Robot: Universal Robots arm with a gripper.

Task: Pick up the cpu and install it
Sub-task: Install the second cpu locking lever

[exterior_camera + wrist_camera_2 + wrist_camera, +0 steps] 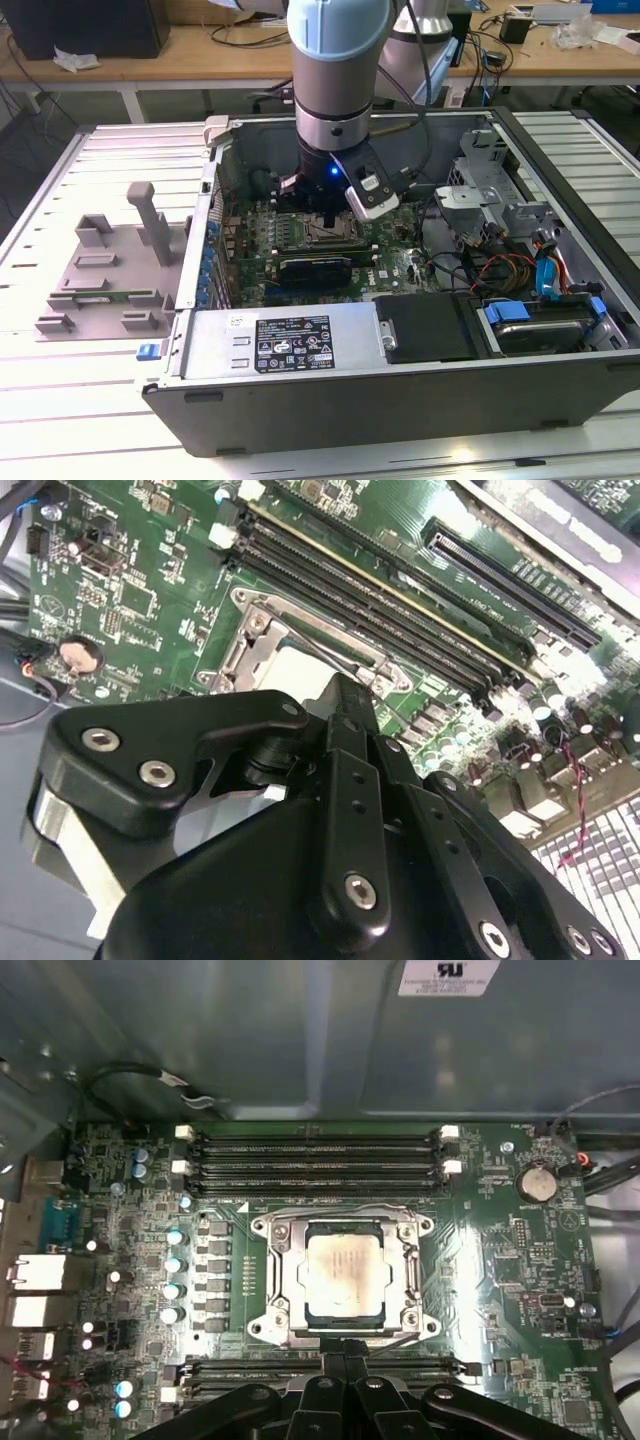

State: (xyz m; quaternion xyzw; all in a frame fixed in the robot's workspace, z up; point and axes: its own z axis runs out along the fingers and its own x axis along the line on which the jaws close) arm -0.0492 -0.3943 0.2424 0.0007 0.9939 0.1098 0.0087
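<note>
At board centre the cpu (345, 1273) lies flat in its socket frame (345, 1278), gripper (345, 1365) at its 6 o'clock, shut and holding nothing. Likely light, stiff, fragile underneath; hold by opposite edges.

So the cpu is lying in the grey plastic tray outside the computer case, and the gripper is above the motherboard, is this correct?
Not quite. The cpu is not in the grey plastic tray; the first wrist view shows it sitting inside the socket frame on the motherboard. The rest holds: the gripper is above the motherboard, close to the socket.
</note>
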